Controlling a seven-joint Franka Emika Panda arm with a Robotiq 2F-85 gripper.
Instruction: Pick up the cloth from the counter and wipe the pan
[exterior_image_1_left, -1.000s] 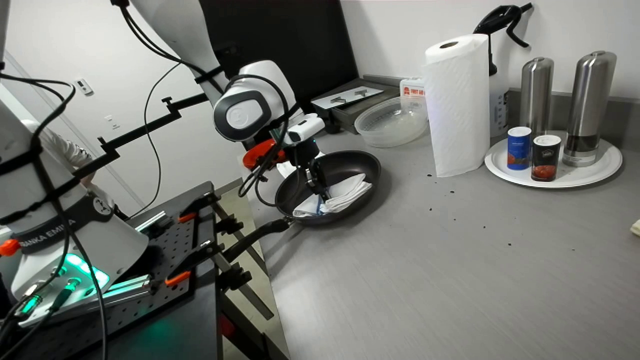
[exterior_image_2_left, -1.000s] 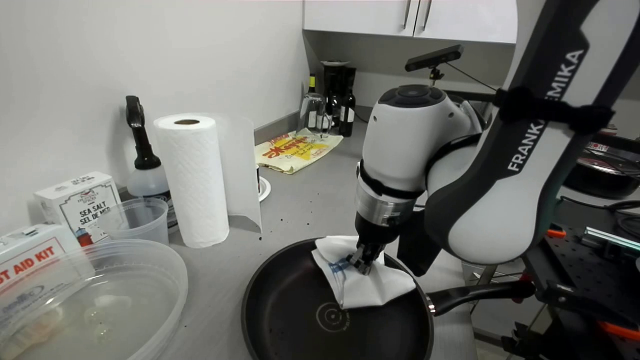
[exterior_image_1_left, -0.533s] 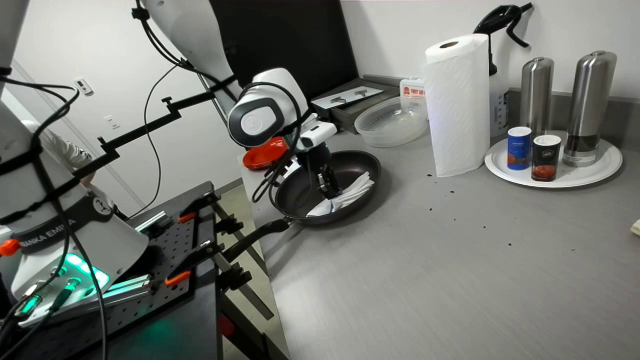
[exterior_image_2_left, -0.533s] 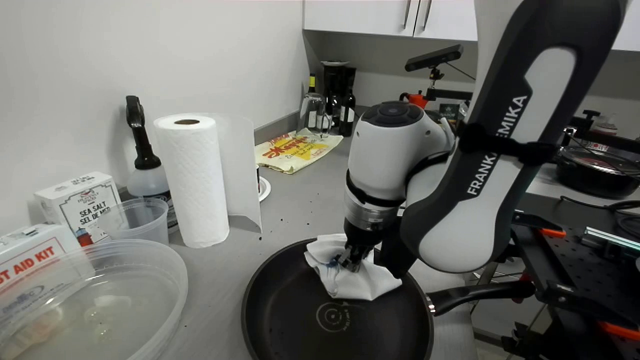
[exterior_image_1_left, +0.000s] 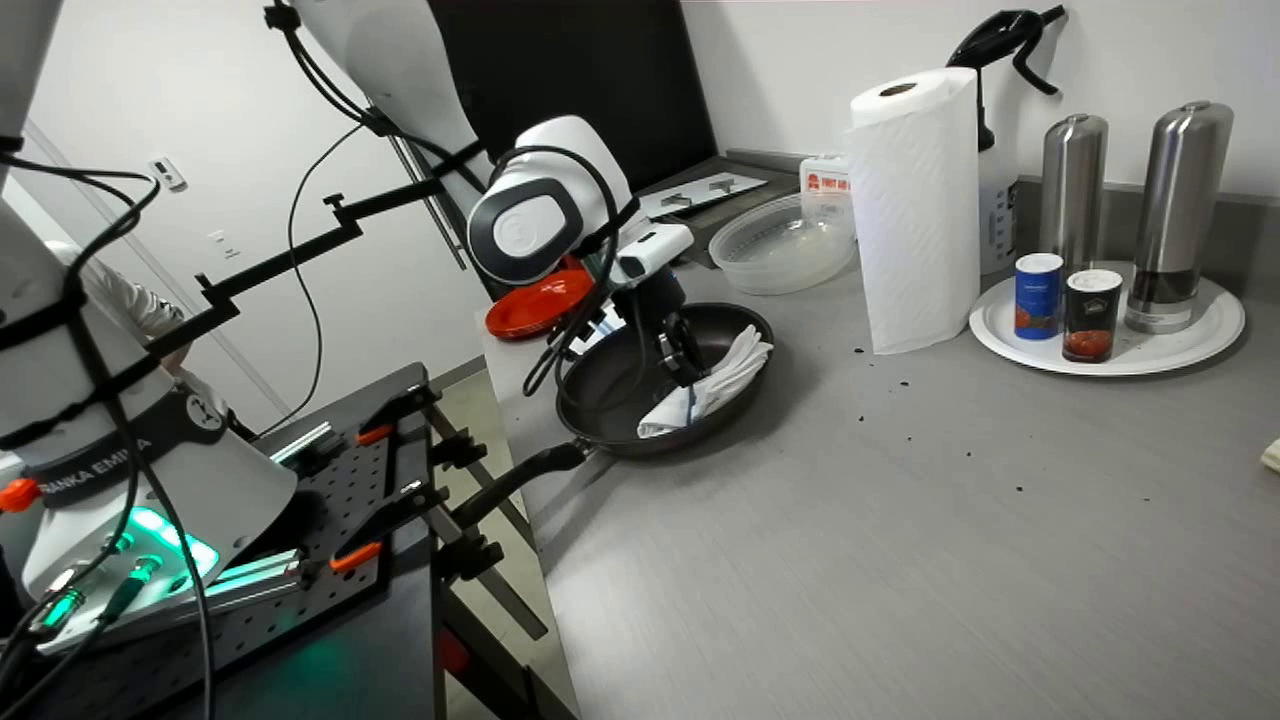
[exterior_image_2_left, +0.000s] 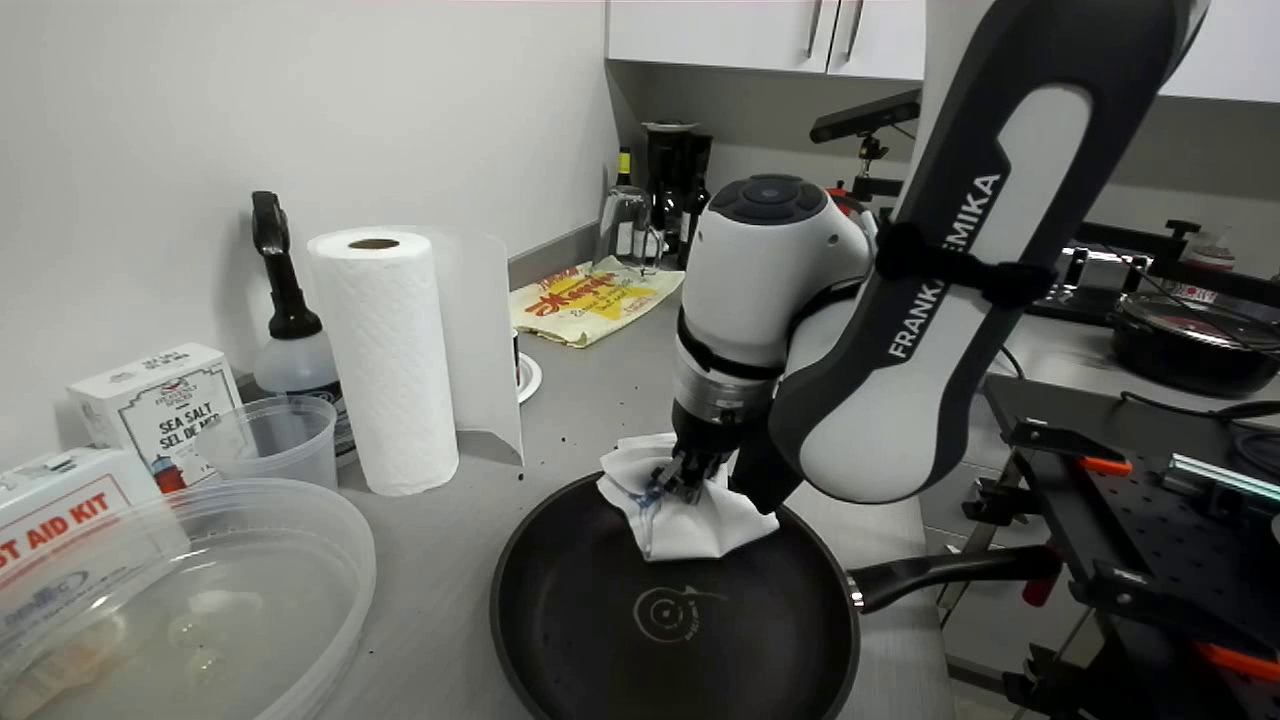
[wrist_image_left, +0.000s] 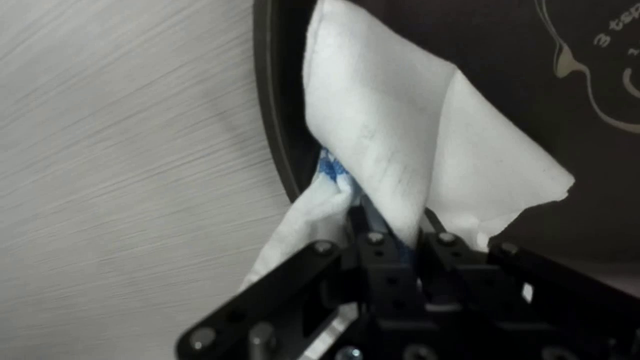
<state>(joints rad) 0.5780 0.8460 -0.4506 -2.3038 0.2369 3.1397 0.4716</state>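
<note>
The white cloth (exterior_image_1_left: 728, 378) with blue stripes is bunched in the dark round pan (exterior_image_1_left: 612, 385), near its rim. My gripper (exterior_image_1_left: 692, 372) is shut on the cloth and presses low over the pan. In an exterior view the cloth (exterior_image_2_left: 695, 532) lies against the far rim of the pan (exterior_image_2_left: 740, 670), with the gripper (exterior_image_2_left: 680, 480) on its upper part. In the wrist view the cloth (wrist_image_left: 375, 110) is pinched between the fingers (wrist_image_left: 392, 225), and one end hangs over the pan's rim above the grey counter (wrist_image_left: 140, 150).
The pan's black handle (exterior_image_2_left: 950, 575) sticks out past the counter edge. A paper towel roll (exterior_image_2_left: 385, 370), a clear tub (exterior_image_2_left: 190, 590) and a spray bottle (exterior_image_2_left: 290, 360) stand nearby. Red bowls (exterior_image_1_left: 540, 302) sit behind the arm. A white tray (exterior_image_1_left: 1215, 335) holds mills and shakers.
My gripper has moved with the cloth across the pan, away from the handle side and toward the far rim. The pan has shifted slightly the same way.
</note>
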